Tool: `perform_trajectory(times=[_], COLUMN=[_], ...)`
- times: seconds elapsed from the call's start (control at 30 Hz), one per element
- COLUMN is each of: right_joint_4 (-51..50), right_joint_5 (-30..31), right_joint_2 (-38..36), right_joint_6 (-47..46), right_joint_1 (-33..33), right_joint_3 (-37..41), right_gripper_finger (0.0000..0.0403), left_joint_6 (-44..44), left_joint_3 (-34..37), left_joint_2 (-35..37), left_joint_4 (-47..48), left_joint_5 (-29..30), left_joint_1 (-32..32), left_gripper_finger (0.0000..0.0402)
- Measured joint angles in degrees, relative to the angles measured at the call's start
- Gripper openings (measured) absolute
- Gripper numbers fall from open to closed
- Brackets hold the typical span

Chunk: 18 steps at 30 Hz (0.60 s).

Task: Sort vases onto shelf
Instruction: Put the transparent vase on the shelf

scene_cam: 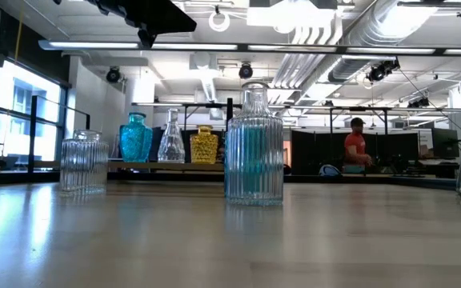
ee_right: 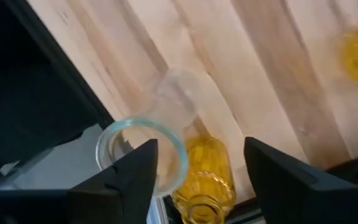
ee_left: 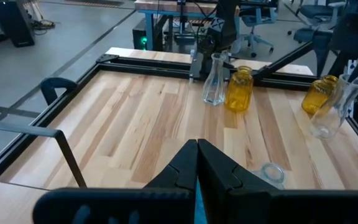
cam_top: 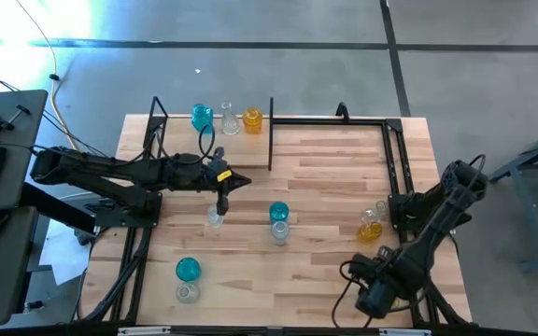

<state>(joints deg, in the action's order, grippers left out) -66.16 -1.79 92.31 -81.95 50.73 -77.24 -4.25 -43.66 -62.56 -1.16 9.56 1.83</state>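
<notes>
I see the wooden surface (cam_top: 325, 187) filling most of the overhead view, and at its far left corner the small shelf (cam_top: 215, 133) between its black end posts. Three vases already stand on it in a row: a blue vase (cam_top: 202, 117), a clear vase (cam_top: 228, 119) and a yellow vase (cam_top: 252, 119), so I judge the sorting is under way with most of it still to do. My left arm reaches over the middle, its left claw (cam_top: 220, 203) shut tight on nothing and held high over the table, pointing mostly sideways. My right arm sits folded at the near right edge; the right claw (ee_right: 197, 171) stands wide and holds nothing, looking down on a yellow and clear pair (cam_top: 373, 223) standing close together by the right rail, likely its next pick. Off the shelf I count a blue and clear pair at centre (cam_top: 279, 221), another blue and clear pair at the near left (cam_top: 187, 278), two yellow and clear pairs at the right, and the single clear one. That makes roughly nine left on the surface, three done.
</notes>
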Motion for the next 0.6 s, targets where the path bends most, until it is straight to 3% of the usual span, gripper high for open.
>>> perform_trajectory(times=[0.17, 0.4, 0.6], right_joint_4=[3.60, 4.21, 3.93], right_joint_5=[-1.56, -2.33, -3.51], right_joint_2=[0.00, 0.00, 0.00], right_joint_6=[2.00, 10.91, 19.81], right_joint_1=[-1.00, -3.48, -7.84], right_joint_3=[2.96, 2.66, -1.34], right_gripper_finger=[0.0150, 0.0017, 0.0018], left_joint_6=[-1.43, -4.00, -1.82], left_joint_3=[-0.02, -0.04, -0.04], left_joint_2=[-0.25, -2.69, -6.38], left_joint_4=[-0.05, -0.28, -4.96], left_joint_5=[-0.26, -1.68, -6.75], left_joint_1=[-0.01, 0.36, 0.63], left_gripper_finger=[0.0000, 0.0000, 0.0000])
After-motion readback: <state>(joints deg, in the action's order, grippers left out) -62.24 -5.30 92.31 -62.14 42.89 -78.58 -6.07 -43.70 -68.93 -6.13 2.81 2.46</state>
